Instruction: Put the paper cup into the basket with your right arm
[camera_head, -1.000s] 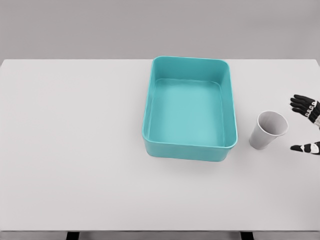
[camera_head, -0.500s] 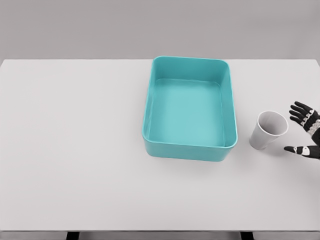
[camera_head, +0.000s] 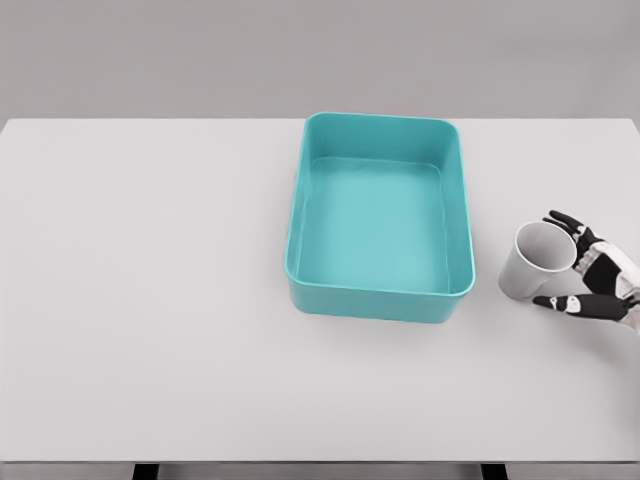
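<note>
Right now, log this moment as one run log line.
phase: reach | right hand: open, flanking paper cup | cup: on table, right of basket | basket: empty | left arm: unseen

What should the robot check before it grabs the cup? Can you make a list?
1. Is the paper cup standing upright on the table? Ok: its open mouth faces up.
2. Is the right hand beside the cup? Ok: fingers reach behind it, the thumb in front.
3. Are the fingers closed around the cup? Not ok: they are spread and have not gripped it.
4. Do the fingers touch the cup already? Cannot tell from this view.
5. Is the basket free inside? Ok: nothing lies in it.
6. Is the way from cup to basket clear? Ok: only bare table lies between them.
</note>
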